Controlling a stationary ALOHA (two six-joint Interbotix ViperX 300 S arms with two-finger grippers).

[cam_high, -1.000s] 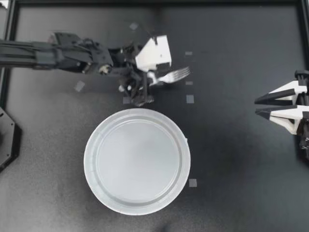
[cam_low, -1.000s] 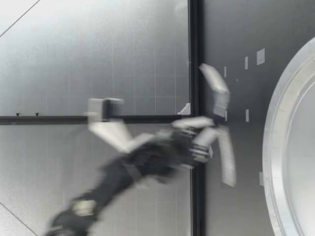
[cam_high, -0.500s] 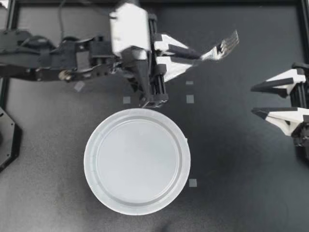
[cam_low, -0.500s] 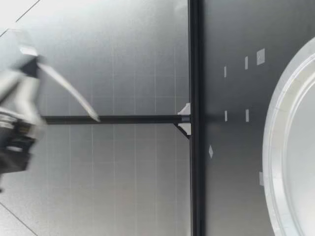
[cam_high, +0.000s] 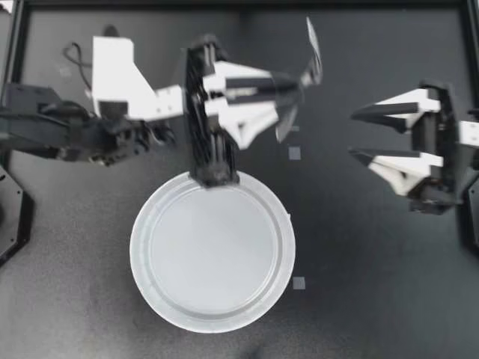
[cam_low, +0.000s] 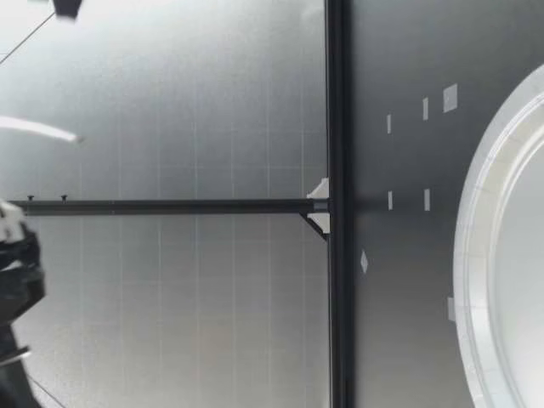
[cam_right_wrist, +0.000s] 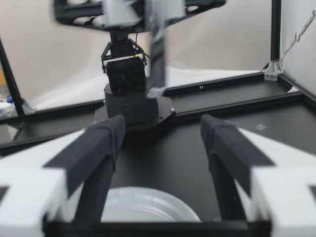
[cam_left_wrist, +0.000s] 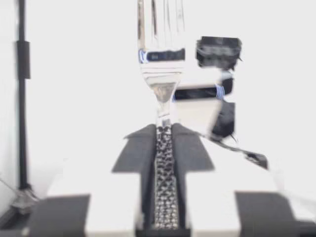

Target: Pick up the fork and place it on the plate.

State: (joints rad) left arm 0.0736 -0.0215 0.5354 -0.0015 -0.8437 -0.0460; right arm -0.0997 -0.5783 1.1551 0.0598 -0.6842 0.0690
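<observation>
My left gripper hangs high over the table behind the plate, shut on the metal fork. In the left wrist view the patterned handle is clamped between both fingers and the tines point straight ahead. The round white plate lies on the dark table, nearer than my left gripper and with nothing on it. My right gripper stands open to the right of the fork, nothing between its fingers. In the right wrist view, the plate lies below and ahead of the open right gripper.
Small tape marks dot the table mat. A black frame borders the table. In the low view the plate's rim curves along the right side, and a dark arm part shows at the left edge.
My left gripper has risen from the table with the fork and swung its tines from pointing right to pointing toward the far edge. My right gripper has opened wider and come inward.
</observation>
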